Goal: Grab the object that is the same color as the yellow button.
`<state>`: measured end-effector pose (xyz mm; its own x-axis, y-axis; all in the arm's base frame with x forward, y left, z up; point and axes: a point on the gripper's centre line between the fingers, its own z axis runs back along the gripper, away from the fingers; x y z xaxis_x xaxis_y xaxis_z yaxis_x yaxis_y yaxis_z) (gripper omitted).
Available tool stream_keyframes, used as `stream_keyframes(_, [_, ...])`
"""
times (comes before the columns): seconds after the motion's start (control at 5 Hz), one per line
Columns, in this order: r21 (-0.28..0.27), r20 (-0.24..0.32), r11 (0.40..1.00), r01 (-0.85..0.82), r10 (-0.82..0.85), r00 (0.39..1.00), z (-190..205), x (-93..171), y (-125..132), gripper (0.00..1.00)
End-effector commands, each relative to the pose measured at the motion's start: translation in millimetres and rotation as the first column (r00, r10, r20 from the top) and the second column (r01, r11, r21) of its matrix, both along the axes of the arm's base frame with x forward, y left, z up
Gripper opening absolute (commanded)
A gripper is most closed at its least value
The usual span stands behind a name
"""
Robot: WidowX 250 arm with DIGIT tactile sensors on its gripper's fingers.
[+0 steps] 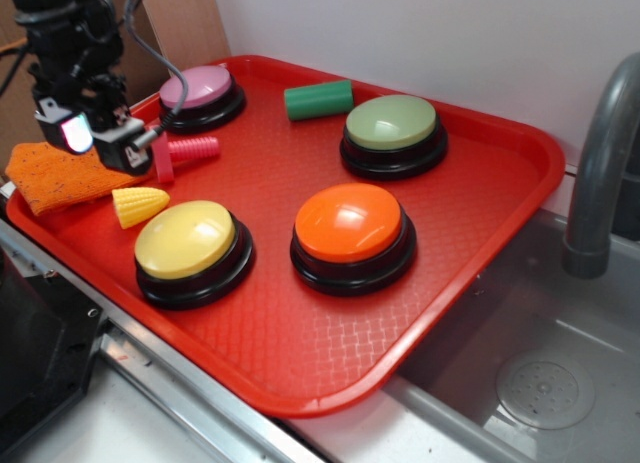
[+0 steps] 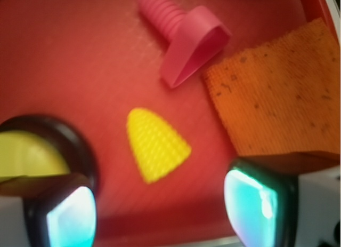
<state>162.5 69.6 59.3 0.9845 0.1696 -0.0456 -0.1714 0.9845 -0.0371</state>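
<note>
Closest to the wrist camera, the two pads (image 2: 250,201) of the gripper (image 1: 120,148) stand wide apart with nothing between them, so the jaws are released, hovering above the left end of the tray. Largest of all is the red tray (image 1: 480,273), which sits on the counter beside a steel sink (image 1: 545,383) with a grey faucet (image 1: 600,173). Four dome buttons on black bases rest on the tray: the yellow button (image 1: 187,239) at the near left, an orange button (image 1: 350,223) to its right, a pale green button (image 1: 391,123) toward the far side, and a pink button (image 1: 197,86) at the far left. An orange cloth (image 1: 55,175) lies over the tray's left edge. A green cylinder (image 1: 318,99) lies on its side between the pink and green buttons. A pink plastic bolt (image 1: 190,150) lies flat just beside the gripper, its threaded shaft pointing toward the tray's middle and its broad head toward the cloth. Smallest is the yellow toy corn cob (image 1: 139,205), lying on its side on the bare tray just beside the yellow button, between it and the cloth. In the exterior view its long axis runs roughly left to right, with the wide cut end at the left toward the cloth and the rounded, narrower tip pointing right. In the wrist view it lies between and ahead of the two pads, untouched.
</note>
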Motion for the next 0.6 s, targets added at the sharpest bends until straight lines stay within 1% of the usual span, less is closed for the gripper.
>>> stream_keyframes(0.0, [0.009,-0.003,0.997,-0.07,0.07,0.998,-29.1,10.0,6.9,1.0])
stream_keyframes(0.2, [-0.007,-0.041,0.994,-0.111,0.11,0.993,-42.2,10.6,4.9,1.0])
stream_keyframes(0.4, [0.005,-0.077,0.989,-0.147,0.147,0.986,-48.5,11.2,2.9,0.0])
